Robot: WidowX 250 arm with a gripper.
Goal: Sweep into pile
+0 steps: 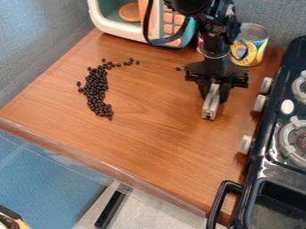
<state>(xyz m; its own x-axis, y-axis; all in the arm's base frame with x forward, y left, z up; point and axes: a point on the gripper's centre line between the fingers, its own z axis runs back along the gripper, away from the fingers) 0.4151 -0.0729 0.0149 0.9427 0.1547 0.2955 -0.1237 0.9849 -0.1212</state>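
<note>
The dark beans (pixel 97 89) lie on the left part of the wooden tabletop (pixel 158 138), well apart from its front edge, which slants down to the right, and nearer the wall (pixel 36 44) on the left. A broad stretch of wood runs between them and the gripper (pixel 214 95), and another between them and that front edge. Behind stand a toy microwave (pixel 110 27) and a can (pixel 256 51); the black stove (pixel 260 167) bounds the right side. The beans' long axis runs from back to front, with a thin tail trailing right at the back. The fingers are clamped on a silvery bar (pixel 210 107), its long axis pointing toward the front, the free end slightly left.
</note>
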